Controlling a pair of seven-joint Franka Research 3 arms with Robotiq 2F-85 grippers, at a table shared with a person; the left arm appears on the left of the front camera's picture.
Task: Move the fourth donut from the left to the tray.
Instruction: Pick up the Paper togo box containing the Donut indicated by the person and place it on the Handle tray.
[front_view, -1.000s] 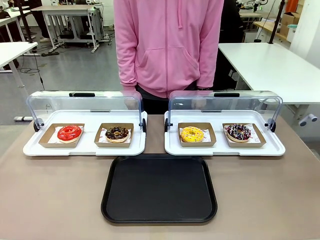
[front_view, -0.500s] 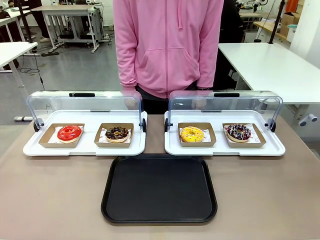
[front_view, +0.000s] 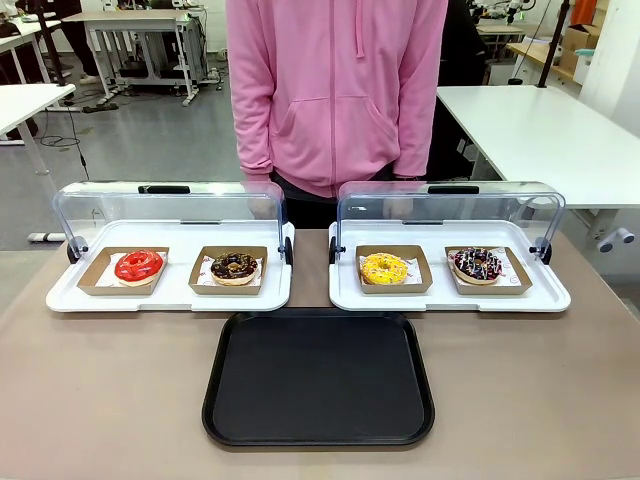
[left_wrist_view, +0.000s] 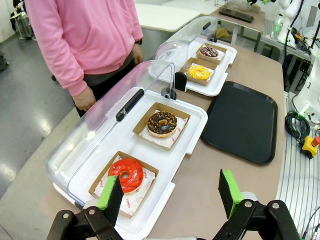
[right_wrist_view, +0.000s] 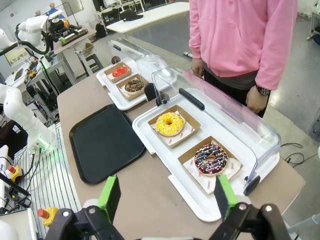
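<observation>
1. The left tool (left_wrist_view: 170, 186) hangs above the bench (front_view: 110, 400), its green pads spread wide with nothing between them
2. The left white tray (front_view: 170, 302), with its clear lid (front_view: 170, 205) tipped up at the back, carries a red donut (front_view: 138, 265) and, to its right, a chocolate donut (front_view: 235, 267) with crumb topping, each in a brown cardboard holder (front_view: 95, 283)
3. The black tray (front_view: 318, 378) lies mid-bench, just in front of both white trays; a person (front_view: 335, 90) in a pink hoodie stands at the far side
4. The right white tray (front_view: 450, 303), lid also up, carries a yellow donut (front_view: 384, 268) and, at its right end, the fourth donut (front_view: 478, 264), sitting in its own holder, apart from the black tray
5. The right tool (right_wrist_view: 166, 192) hangs above the bench's right end, fully spread and gripping nothing
</observation>
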